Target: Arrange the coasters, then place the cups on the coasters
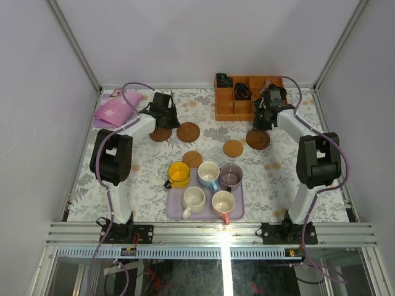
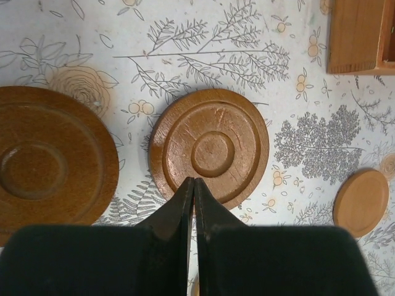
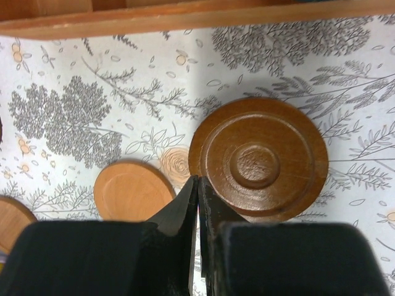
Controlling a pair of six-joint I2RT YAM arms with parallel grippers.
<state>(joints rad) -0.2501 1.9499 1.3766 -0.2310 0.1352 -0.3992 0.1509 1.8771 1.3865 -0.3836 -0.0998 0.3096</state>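
We see the left gripper [image 2: 193, 185] with fingers pressed together on nothing, tips over the near rim of a grooved coaster [image 2: 210, 151]; the right gripper [image 3: 198, 182] is likewise closed and empty, tips at the edge of a dark coaster [image 3: 259, 161], a tan coaster [image 3: 133, 190] just beside it; the cups [image 1: 208, 172] cluster at the lavender tray [image 1: 175, 203], the yellow cup [image 1: 179, 174] at its far-left corner, none on a coaster.
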